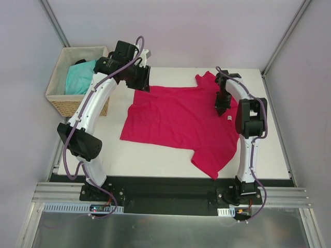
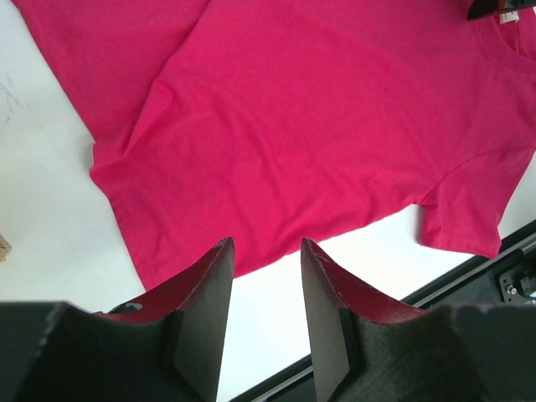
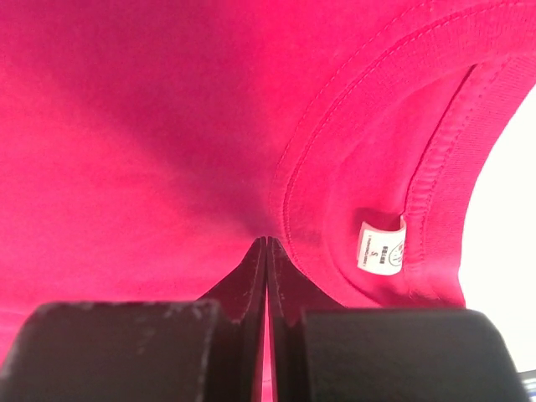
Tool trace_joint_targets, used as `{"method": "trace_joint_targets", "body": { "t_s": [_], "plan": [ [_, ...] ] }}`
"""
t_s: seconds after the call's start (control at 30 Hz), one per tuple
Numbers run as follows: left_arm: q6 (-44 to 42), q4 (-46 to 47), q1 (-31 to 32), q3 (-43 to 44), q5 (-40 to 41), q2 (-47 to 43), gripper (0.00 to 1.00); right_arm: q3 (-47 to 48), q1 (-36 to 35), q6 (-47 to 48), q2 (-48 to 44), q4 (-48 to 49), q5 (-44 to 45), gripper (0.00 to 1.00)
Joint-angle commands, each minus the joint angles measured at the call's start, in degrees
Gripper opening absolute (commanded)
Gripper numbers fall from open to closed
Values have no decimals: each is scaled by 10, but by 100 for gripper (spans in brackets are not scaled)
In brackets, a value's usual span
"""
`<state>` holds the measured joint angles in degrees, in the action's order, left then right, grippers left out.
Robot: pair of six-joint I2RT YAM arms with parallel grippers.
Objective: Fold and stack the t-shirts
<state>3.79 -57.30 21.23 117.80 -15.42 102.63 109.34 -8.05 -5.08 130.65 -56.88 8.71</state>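
The crimson-pink t-shirt (image 1: 176, 121) (image 2: 318, 117) (image 3: 151, 126) lies spread flat on the white table, its collar toward the right. Its white neck label (image 3: 381, 249) (image 1: 229, 119) shows inside the collar. My right gripper (image 1: 220, 110) (image 3: 268, 240) points down onto the shirt just beside the collar seam, jaws shut with the fabric lying flat at the tips. My left gripper (image 1: 145, 85) (image 2: 266, 244) hovers over the shirt's far-left hem corner, open, with nothing between its fingers. The turquoise t-shirt (image 1: 80, 77) sits crumpled in the basket.
A woven wicker basket (image 1: 64, 106) stands off the table's far-left corner, close behind the left arm. The white table (image 1: 155, 157) ends in a black rail at the near side, where both arm bases are bolted. Walls enclose the left and right.
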Motion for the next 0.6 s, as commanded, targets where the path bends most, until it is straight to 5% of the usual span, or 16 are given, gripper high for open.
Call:
{"method": "trace_joint_targets", "body": {
  "t_s": [0.0, 0.57],
  "plan": [
    [13, 5, -7, 16, 11, -30, 38, 34, 2, 9, 24, -54, -7, 1],
    [42, -11, -8, 76, -3, -42, 40, 199, 38, -5, 129, -135, -57, 1]
  ]
}}
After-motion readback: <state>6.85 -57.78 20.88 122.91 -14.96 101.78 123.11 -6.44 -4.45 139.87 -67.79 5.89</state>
